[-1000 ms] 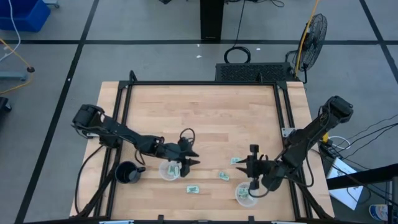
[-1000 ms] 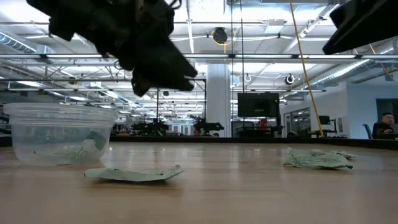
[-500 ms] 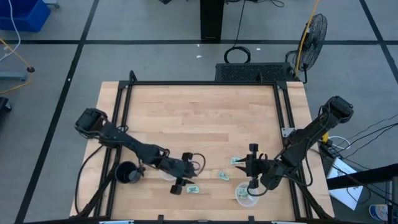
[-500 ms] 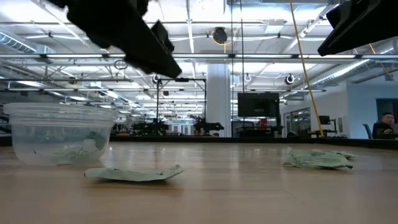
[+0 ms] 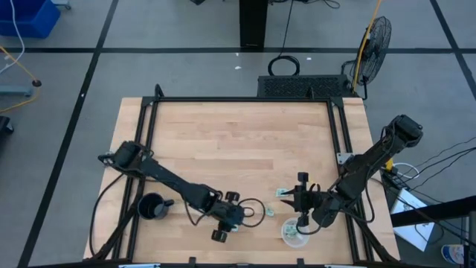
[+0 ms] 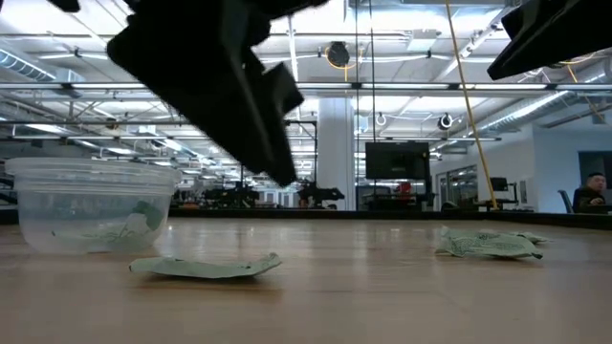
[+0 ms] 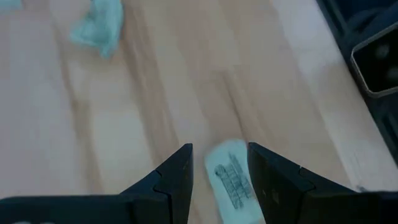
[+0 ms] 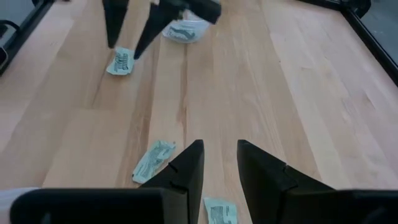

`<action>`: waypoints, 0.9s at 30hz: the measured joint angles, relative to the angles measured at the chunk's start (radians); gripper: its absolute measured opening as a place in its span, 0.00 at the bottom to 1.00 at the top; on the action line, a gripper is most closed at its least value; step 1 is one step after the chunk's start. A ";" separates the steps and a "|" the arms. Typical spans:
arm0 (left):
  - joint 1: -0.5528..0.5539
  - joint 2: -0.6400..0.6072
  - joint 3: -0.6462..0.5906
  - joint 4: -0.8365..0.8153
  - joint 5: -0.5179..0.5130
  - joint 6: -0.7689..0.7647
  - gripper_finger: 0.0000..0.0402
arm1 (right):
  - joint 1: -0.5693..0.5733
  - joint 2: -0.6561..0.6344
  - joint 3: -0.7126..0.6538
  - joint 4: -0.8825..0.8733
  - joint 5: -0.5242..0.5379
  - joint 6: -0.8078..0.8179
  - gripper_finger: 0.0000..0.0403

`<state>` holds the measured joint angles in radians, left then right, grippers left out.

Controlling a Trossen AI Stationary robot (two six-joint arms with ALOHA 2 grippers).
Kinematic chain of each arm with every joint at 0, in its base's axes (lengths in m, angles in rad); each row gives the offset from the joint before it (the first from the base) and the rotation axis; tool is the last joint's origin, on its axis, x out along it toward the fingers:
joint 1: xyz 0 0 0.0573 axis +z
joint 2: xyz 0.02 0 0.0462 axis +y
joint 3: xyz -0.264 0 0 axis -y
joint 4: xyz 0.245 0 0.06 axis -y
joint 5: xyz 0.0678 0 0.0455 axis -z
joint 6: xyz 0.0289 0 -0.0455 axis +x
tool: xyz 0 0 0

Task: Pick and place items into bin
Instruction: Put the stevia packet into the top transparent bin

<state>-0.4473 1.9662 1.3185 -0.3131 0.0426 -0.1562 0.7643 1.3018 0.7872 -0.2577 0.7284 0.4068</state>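
A small green-and-white packet (image 7: 231, 180) lies flat on the wooden table (image 5: 238, 141), toward six o'clock; the left gripper (image 7: 219, 163) hovers over it, fingers parted narrowly, straddling but not touching; at three o'clock of it the right gripper (image 8: 219, 163) waits, fingers slightly apart, empty, beside a clear cup (image 5: 294, 232) and two more packets (image 8: 153, 159)

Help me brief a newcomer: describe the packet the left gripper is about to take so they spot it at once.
Start at the wooden table and go to its near edge, where the left gripper hangs open. The packet lies flat between its fingers. Unlike the crumpled packets nearby, it is the only one framed by the left gripper's fingers.
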 joint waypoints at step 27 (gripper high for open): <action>0.013 0.105 0.027 -0.033 -0.028 -0.035 0.16 | 0.001 0.000 -0.001 -0.003 0.000 -0.008 0.22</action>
<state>-0.4347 2.0708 1.3457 -0.3458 0.0149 -0.1916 0.7650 1.3022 0.7864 -0.2604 0.7280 0.3988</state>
